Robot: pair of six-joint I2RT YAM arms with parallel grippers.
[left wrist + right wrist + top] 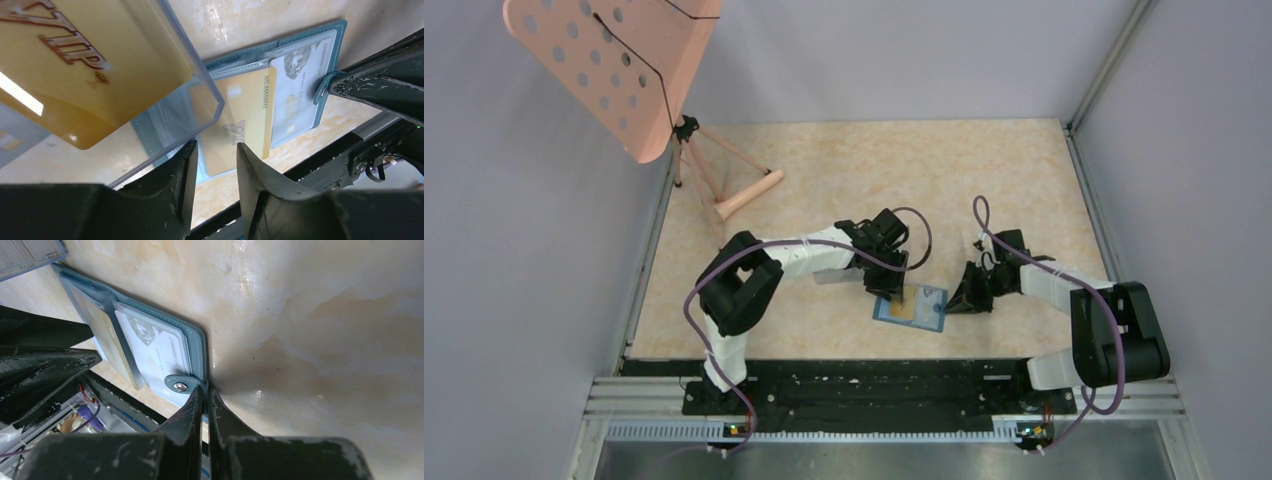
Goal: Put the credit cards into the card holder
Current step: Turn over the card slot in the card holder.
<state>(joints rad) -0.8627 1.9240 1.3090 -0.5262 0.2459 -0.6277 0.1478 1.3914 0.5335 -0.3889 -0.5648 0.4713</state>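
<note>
The teal card holder (911,308) lies open on the table near the front edge. Down in the left wrist view an orange-yellow credit card (240,120) lies across its inside, beside a whitish credit card (295,95) in the right pocket. My left gripper (216,160) hovers just over the yellow card's near end, open, with nothing between its fingers. My right gripper (206,392) is shut on the holder's edge (200,347), next to the snap tab (180,386). The whitish card (155,347) and the yellow card (107,340) also show there.
A clear plastic box (200,85) stands close on the left of the holder, with a gold VIP card (75,60) inside it. A pink perforated stand (614,70) on a tripod is at the back left. The black rail (854,385) runs along the near edge.
</note>
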